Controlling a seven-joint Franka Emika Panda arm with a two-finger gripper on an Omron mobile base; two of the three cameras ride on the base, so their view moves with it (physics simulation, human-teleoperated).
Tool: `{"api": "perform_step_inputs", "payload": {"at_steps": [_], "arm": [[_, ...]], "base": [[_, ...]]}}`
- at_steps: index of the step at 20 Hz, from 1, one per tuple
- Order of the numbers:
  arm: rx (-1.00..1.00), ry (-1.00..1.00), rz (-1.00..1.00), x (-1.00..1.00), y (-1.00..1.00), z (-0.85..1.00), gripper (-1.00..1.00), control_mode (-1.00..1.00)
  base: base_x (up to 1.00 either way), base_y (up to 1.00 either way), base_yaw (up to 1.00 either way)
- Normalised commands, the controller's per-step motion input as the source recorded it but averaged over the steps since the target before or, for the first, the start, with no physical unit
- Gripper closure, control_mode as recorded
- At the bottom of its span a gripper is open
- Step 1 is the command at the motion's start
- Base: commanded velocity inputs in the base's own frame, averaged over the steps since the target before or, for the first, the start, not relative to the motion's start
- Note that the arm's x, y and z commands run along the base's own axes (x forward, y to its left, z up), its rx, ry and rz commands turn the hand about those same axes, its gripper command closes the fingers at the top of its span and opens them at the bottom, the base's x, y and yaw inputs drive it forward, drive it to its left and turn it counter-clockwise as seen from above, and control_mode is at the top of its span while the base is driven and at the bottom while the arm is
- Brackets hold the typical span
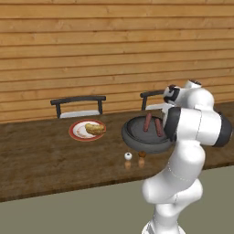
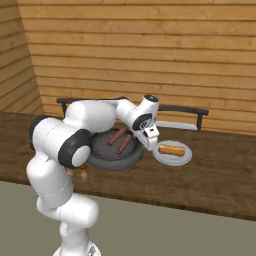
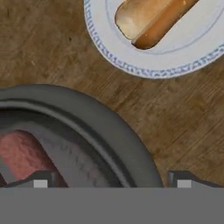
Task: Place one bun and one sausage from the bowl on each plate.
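Observation:
The dark bowl (image 1: 132,141) (image 2: 115,161) sits mid-table with two sausages (image 2: 117,136) (image 2: 125,144) lying in it. To its left, a red-rimmed plate (image 1: 73,132) carries a bun (image 1: 95,128). A second bun (image 2: 171,149) (image 3: 153,17) rests on the white blue-patterned plate (image 2: 185,157) (image 3: 105,48) right of the bowl. My gripper (image 2: 150,139) (image 3: 111,181) hovers open over the bowl's right rim (image 3: 113,127), between bowl and white plate, holding nothing. One sausage (image 3: 22,153) shows at the lower left of the hand view.
Two small shakers (image 1: 128,157) (image 1: 141,155) stand just in front of the bowl. Two dark chairs (image 1: 77,105) (image 2: 195,117) are behind the wooden table, with a plank wall beyond. My arm hides the white plate in the left base view.

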Motion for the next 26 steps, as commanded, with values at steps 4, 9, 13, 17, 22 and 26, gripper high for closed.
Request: {"api": "perform_step_inputs", "payload": {"at_steps": [4,9,13,17,22,26], "arm": [[0.00,0.00,0.35,0.00,0.61,0.00,-1.00,-1.00],[-0.02,0.00,0.30,0.00,0.36,-0.01,-1.00,-1.00],[0.00,0.00,0.26,0.09,0.22,-0.13,-1.00,-1.00],[0.00,0.00,0.18,0.14,0.11,-0.29,-1.00,-1.00],[0.00,0.00,0.11,0.01,0.00,-0.30,-1.00,-1.00],[-0.01,0.00,0.09,0.00,0.11,-0.32,-1.00,-1.00]], "base": [[0.00,0.00,0.00],[0.00,0.00,0.00],[0.00,0.00,0.00],[0.00,0.00,0.00],[0.00,0.00,0.00],[0.00,0.00,0.00]]}}
